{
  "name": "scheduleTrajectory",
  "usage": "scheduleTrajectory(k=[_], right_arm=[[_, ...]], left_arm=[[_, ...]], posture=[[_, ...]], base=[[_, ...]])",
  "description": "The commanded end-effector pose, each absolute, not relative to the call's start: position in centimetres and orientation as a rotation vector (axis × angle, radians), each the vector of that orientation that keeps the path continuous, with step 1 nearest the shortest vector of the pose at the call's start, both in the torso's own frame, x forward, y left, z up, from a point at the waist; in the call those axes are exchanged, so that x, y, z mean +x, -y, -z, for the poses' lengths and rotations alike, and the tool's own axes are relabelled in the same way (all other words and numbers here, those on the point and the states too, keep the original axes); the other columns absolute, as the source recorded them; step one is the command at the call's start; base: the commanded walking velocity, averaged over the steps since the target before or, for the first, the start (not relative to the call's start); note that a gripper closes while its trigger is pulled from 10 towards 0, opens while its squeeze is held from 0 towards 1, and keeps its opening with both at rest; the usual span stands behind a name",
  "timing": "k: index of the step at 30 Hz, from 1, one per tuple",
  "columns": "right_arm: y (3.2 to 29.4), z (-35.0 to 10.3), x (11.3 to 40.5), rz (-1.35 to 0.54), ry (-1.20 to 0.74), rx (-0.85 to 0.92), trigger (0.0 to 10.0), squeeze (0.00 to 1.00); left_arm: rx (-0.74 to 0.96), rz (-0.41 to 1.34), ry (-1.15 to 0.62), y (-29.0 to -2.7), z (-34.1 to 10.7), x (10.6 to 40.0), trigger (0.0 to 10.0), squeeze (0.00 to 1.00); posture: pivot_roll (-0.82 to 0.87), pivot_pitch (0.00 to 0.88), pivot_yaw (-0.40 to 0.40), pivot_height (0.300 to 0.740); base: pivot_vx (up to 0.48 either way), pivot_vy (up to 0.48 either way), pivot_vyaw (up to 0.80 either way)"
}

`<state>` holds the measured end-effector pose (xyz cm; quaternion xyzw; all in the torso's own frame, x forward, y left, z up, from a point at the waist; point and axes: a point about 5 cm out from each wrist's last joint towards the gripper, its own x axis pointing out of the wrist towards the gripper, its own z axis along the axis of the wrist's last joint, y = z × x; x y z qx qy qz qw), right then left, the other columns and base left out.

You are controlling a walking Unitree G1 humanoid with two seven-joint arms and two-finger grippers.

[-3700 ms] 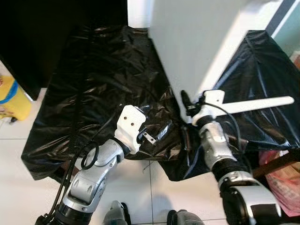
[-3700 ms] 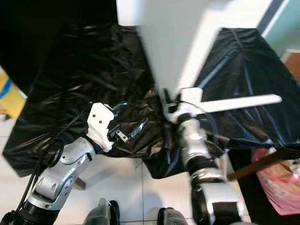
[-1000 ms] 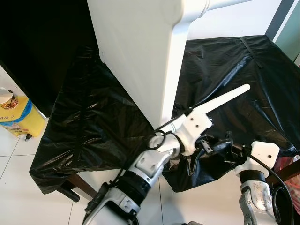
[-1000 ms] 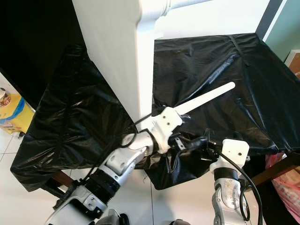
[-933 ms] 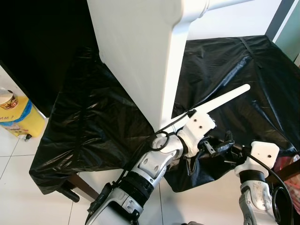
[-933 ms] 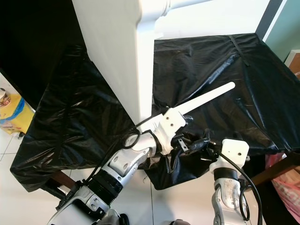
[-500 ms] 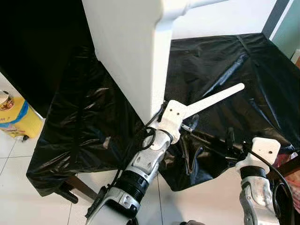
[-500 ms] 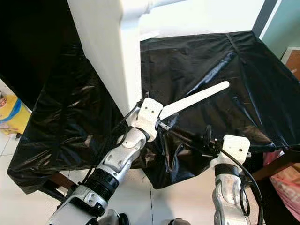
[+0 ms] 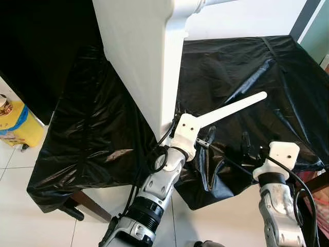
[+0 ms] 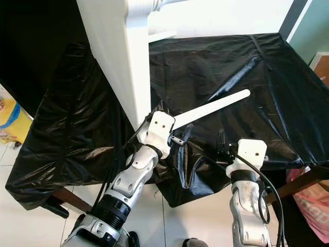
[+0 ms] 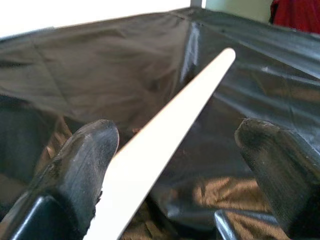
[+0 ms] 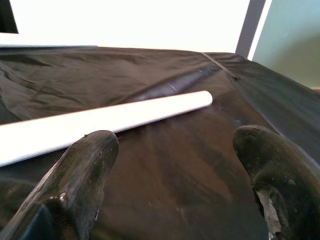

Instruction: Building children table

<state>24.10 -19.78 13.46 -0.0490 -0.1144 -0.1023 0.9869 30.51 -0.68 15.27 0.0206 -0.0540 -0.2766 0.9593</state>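
Two silver arms reach over a table draped in crinkled, glossy black plastic sheet (image 9: 103, 128) in the left eye view. A big smooth white tabletop panel (image 9: 139, 56) stands tilted on edge there, a turned white leg (image 9: 198, 6) joined at its upper corner. Another white leg (image 9: 234, 108), long, tapered and round-tipped, juts from the panel's lower corner over the sheet. The left gripper (image 9: 201, 140) sits at the lower leg's thick end; the right gripper (image 9: 245, 146) hovers just beside the sheet's near edge.

The right eye view adds a yellow container (image 10: 7, 121) on the pale tiled floor (image 10: 31, 221).

In the left wrist view, matte black rubbery fingers (image 11: 85, 165) stand wide apart, the lower leg running between them, close along one.

In the right wrist view, the fingers (image 12: 85, 175) are likewise spread, holding nothing, the leg lying beyond them.
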Motion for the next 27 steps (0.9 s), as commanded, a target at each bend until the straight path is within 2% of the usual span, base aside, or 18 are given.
scheduleTrajectory(k=[1, 7, 8, 9, 14, 23, 27], right_arm=[[19.8, -12.8, 24.4, 0.187, 0.203, -0.103, 10.0, 0.0], [19.6, -12.9, 24.9, 0.162, 0.212, -0.11, 10.0, 0.0], [19.4, -13.1, 25.5, 0.142, 0.22, -0.11, 10.0, 0.0], [19.4, -13.1, 25.7, 0.136, 0.222, -0.11, 10.0, 0.0], [19.2, -13.2, 26.1, 0.122, 0.227, -0.111, 10.0, 0.0], [18.4, -14.0, 28.2, 0.003, 0.259, -0.128, 10.0, 0.0], [18.5, -14.1, 29.3, -0.042, 0.251, -0.137, 10.0, 0.0]], left_arm=[[0.059, 0.335, 0.093, -1.3, -14.5, 30.3, 10.0, 0.0], [0.101, 0.303, 0.086, -3.2, -14.0, 29.9, 10.0, 0.0], [0.138, 0.258, 0.071, -5.7, -13.4, 29.5, 10.0, 0.0], [0.154, 0.245, 0.07, -6.5, -13.3, 29.3, 10.0, 0.0], [0.169, 0.219, 0.065, -7.7, -13.1, 29.0, 10.0, 0.0], [0.233, 0.071, 0.019, -13.3, -12.6, 27.5, 10.0, 0.0], [0.241, 0.065, 0.026, -13.8, -12.9, 27.2, 10.0, 0.0]], posture=[[0.01, 0.099, -0.02, 0.74], [0.02, 0.094, -0.023, 0.74], [0.04, 0.089, -0.029, 0.74], [0.04, 0.087, -0.031, 0.74], [0.05, 0.085, -0.035, 0.74], [0.07, 0.079, -0.055, 0.74], [0.08, 0.078, -0.06, 0.74]], base=[[0.0, 0.0, 0.0], [0.0, 0.0, 0.0], [0.0, 0.0, 0.0], [0.0, 0.0, 0.0], [0.0, 0.0, 0.0], [0.0, 0.0, 0.0], [0.0, 0.0, 0.0]])
